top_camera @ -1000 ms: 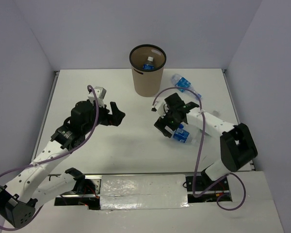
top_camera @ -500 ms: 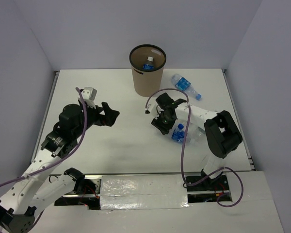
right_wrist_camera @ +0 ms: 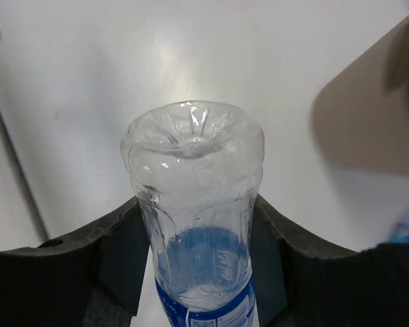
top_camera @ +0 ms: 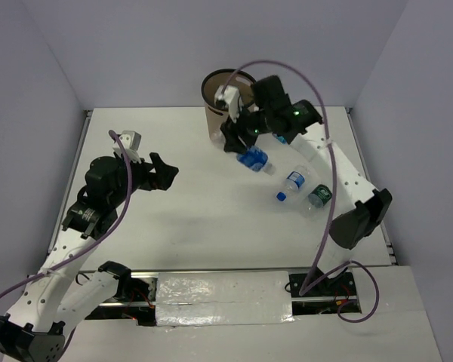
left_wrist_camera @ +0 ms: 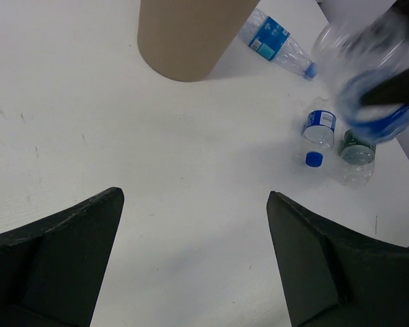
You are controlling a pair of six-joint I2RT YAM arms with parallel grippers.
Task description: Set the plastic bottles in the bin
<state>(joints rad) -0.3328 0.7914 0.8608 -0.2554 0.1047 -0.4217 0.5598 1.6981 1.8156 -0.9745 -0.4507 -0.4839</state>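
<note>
Left arm (top_camera: pixel 66 253) and right arm (top_camera: pixel 343 170): white link housings, black joint modules. A purple cable (top_camera: pixel 272 62) loops along each. Left gripper (left_wrist_camera: pixel 194 196) fingers (left_wrist_camera: pixel 54 252): matte black, wedge-shaped.

Left jaws wide, right jaws clamped

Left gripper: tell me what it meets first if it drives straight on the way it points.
Probably the bin. The open left gripper aims nearly level over white tabletop, towards the bin farther ahead and well left of the blue-capped bottle. Depth is unclear, so the bare table might come first.
</note>
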